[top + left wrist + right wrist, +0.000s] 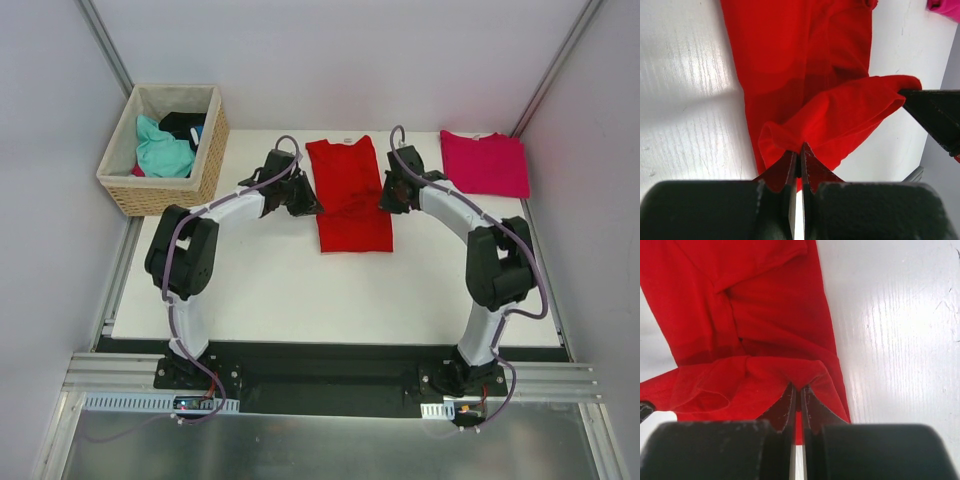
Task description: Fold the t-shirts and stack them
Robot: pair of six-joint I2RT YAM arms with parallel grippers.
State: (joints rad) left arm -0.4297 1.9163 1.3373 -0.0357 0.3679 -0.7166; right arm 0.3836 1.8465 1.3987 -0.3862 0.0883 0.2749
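Note:
The red t-shirt (350, 215) lies as a long narrow strip in the middle of the white table. My left gripper (305, 200) is shut on its left edge, pinching red cloth (835, 115) between the fingertips. On the opposite side my right gripper (392, 195) is shut on the cloth (755, 380) too. Between the two grippers (800, 150) (800, 390) a fold of red cloth hangs lifted above the rest of the shirt. The magenta-pink t-shirt (485, 163) lies folded flat at the back right, apart from both grippers.
A woven wicker basket (120, 180) stands at the back left, on the table's corner, holding teal cloth (160, 150) and a dark item. Grey walls close in on both sides. The table's white surface (250, 290) extends toward the arm bases.

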